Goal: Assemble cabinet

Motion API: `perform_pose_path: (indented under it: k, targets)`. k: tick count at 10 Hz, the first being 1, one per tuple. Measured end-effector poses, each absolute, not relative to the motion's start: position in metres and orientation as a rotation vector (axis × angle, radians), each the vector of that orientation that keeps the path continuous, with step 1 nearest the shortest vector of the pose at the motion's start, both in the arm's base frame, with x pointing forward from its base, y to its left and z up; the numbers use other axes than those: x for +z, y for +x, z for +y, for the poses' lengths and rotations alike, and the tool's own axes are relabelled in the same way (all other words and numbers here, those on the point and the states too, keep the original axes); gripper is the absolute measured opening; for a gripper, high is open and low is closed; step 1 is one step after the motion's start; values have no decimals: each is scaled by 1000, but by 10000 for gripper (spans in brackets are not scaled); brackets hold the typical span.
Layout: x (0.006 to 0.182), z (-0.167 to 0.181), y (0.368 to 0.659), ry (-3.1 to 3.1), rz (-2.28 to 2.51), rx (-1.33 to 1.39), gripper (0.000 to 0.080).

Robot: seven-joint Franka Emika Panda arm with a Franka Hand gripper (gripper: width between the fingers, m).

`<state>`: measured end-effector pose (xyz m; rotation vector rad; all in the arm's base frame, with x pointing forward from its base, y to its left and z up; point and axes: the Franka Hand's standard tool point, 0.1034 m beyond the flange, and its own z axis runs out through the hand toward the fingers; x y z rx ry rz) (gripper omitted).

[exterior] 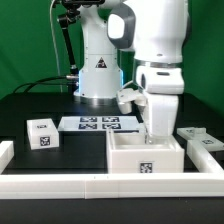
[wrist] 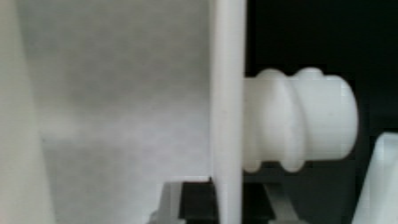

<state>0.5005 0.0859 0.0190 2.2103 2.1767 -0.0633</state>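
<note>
Your end effector (exterior: 154, 130) reaches down into the open-topped cabinet (exterior: 125, 160) at the front of the bench (exterior: 40, 100), near the marker board (exterior: 98, 123). Its jaws are closed, most likely pinching the cabinet's thin wall edge.

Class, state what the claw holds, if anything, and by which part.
Most likely the cabinet, by a wall edge: the claw is shut, low at the cabinet; a thin wall edge runs between its tips.

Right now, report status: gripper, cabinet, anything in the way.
Gripper shut, down in the open top of the cabinet. Grip: most likely on the cabinet's wall edge. Small tagged cube and marker board lie apart from the cabinet, not in the way.
</note>
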Motion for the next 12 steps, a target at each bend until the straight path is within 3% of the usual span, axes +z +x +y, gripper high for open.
perform_pose_path:
  k: [4, 6, 7, 8, 9, 10, 11, 12]
  targets:
    - [19, 117, 500, 2218, 2167, -52, 34]
    - [20, 117, 500, 2231, 2154, -62, 34]
    - [20, 118, 500, 2230, 2154, -60, 95]
    - [23, 117, 502, 2228, 2150, -53, 231]
    - [28, 117, 504, 2226, 2145, -43, 231]
    - [37, 118, 505, 2231, 2127, -26, 457]
    - [48, 117, 503, 2245, 2097, -1, 596]
    - [55, 115, 497, 2253, 2079, 17, 596]
